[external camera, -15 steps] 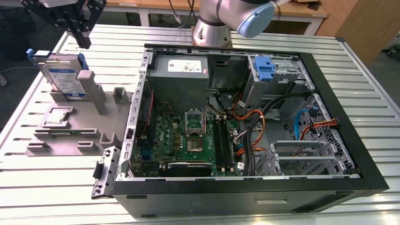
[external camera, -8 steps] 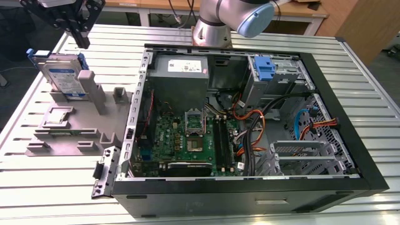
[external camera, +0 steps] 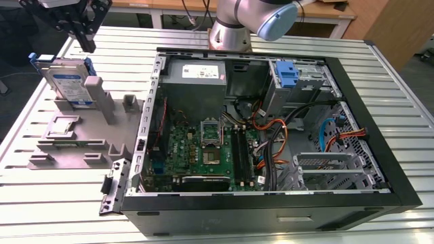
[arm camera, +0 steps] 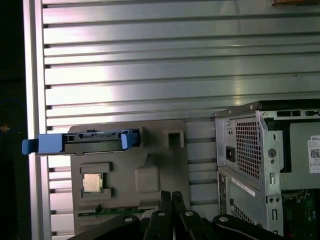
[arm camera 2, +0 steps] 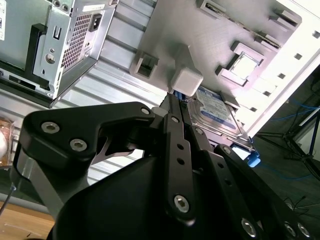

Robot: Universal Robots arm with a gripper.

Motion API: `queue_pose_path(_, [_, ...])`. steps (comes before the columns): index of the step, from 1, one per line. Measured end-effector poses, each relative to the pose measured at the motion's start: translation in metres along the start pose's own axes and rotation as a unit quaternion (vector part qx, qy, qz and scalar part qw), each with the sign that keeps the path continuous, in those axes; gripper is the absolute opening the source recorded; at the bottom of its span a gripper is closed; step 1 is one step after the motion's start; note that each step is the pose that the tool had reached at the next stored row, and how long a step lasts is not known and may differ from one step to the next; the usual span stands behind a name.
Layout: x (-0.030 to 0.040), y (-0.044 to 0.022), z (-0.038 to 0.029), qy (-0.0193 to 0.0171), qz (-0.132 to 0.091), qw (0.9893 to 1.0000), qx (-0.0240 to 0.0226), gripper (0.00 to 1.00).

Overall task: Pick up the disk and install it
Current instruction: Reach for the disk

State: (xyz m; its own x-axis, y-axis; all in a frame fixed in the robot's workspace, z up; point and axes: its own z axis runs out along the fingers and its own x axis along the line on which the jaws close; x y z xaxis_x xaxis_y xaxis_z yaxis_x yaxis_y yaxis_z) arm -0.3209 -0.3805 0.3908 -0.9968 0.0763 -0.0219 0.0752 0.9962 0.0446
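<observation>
exterior view, claw: the black two-finger claw (external camera: 87, 47) hangs over the far corner of the worktop on the exterior view's left. its fingers are pressed together with nothing between them, as both wrist views also show (arm camera: 170, 195) (arm camera 2: 174, 102).
disk: the flat silver hard disk in its blue plastic carrier (external camera: 68, 84) stands on edge in a slot of the fixture, just below the claw and apart from it. in the first wrist view it shows edge-on (arm camera: 92, 140), and in the second wrist view its labelled face shows just past the fingertips (arm camera 2: 220, 112).
fixture: a grey moulded plastic fixture (external camera: 81, 137) lies flat on the ribbed aluminium worktop (external camera: 54, 203), beside the case.
case: the open black desktop computer case (external camera: 400, 168) lies on its side. its grey metal drive bay (external camera: 308, 76), with a fixed blue plastic bracket (external camera: 288, 76), holds no disk.
progress: by my judgement nothing is done yet. the disk is neither gripped nor lifted, so both the pickup and the install remain.
writing: the disk carries a white-and-blue label (external camera: 73, 86), and the grey power supply box (external camera: 196, 89) has a white sticker (external camera: 200, 72). i can make out 'DELL' on the sticker.
</observation>
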Motion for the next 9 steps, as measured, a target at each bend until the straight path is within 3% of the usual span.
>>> queue_pose_path(9, [0.0018, -0.0001, -0.0001, 0.0, 0.0, 1.0, 0.0, 0.15])
